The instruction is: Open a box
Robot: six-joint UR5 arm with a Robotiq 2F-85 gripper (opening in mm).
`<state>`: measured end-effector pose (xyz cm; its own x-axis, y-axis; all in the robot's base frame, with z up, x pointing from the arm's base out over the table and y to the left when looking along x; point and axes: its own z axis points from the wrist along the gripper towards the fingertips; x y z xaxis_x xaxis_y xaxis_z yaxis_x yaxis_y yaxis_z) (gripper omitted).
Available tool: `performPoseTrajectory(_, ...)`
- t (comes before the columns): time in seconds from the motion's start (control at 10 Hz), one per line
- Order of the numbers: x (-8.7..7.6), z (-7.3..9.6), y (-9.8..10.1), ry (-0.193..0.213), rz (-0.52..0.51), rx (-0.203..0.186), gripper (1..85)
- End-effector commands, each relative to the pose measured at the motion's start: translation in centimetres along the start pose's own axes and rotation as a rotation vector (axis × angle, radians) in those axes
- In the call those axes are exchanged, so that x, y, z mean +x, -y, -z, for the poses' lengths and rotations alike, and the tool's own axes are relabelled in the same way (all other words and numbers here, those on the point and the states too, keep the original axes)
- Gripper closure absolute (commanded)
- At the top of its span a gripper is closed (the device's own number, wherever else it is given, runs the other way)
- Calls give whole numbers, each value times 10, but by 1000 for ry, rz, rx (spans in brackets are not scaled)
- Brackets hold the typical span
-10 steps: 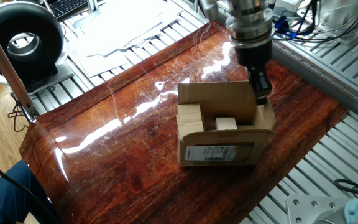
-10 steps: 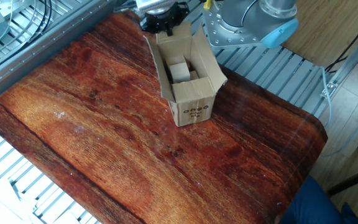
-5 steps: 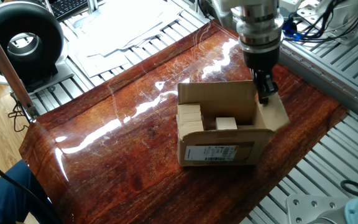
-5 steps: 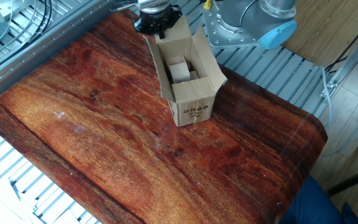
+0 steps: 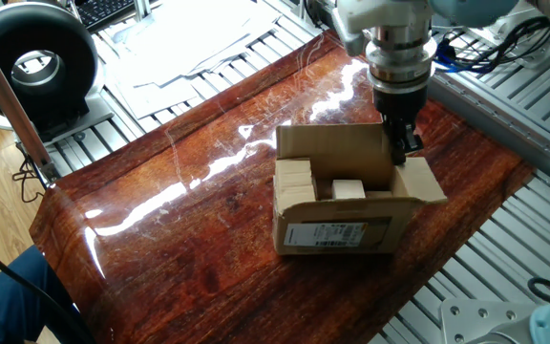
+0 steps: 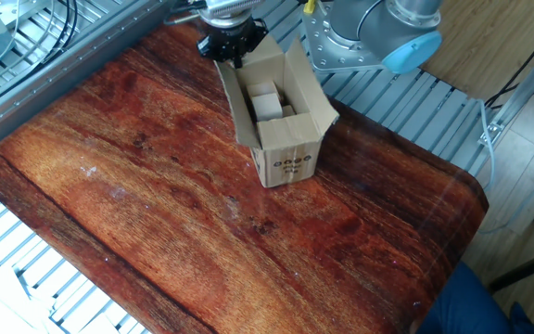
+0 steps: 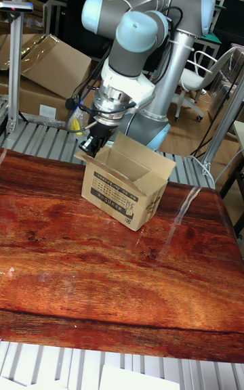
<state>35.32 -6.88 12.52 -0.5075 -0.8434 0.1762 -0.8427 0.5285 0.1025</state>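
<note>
The brown cardboard box (image 5: 332,222) stands mid-table with its white barcode label (image 5: 337,234) facing the near side. Its top flaps stand up or splay outward, and pale wooden blocks (image 5: 294,182) show inside. My gripper (image 5: 404,145) hangs over the box's right end, its dark fingers close together, tips at the end flap (image 5: 420,180), which leans outward. From the other fixed view the gripper (image 6: 231,53) is at the far end of the box (image 6: 286,139). In the tall view the gripper (image 7: 92,144) touches the left top corner of the box (image 7: 125,187).
The table (image 5: 189,239) is glossy red-brown wood with metal slatted rails around it. A black round device (image 5: 36,62) sits at the back left, with papers (image 5: 189,38) beside it. The arm's base (image 6: 369,37) stands just behind the box.
The gripper shifted a little toward the box's end and lowered. The end flap under it swung outward and now leans away from the opening.
</note>
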Motion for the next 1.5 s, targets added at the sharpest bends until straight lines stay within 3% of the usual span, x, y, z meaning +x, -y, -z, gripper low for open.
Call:
performPoseTrajectory(0.0,-6,-1,3,22,-8,10,847)
performPoseTrajectory(0.1,-4,6,0,12,-14,-6,847)
performPoseTrajectory(0.4,-8,31,-30,2,-70,-130,847)
performPoseTrajectory(0.7,-22,40,-35,13,-103,-171,847)
performPoseTrajectory(0.8,-33,40,-33,24,-125,-173,847)
performPoseTrajectory(0.9,-50,37,-26,47,-154,-152,847)
performPoseTrajectory(1.1,-89,30,-31,95,-236,-154,847)
performPoseTrajectory(1.4,-129,28,-38,118,-308,-143,847)
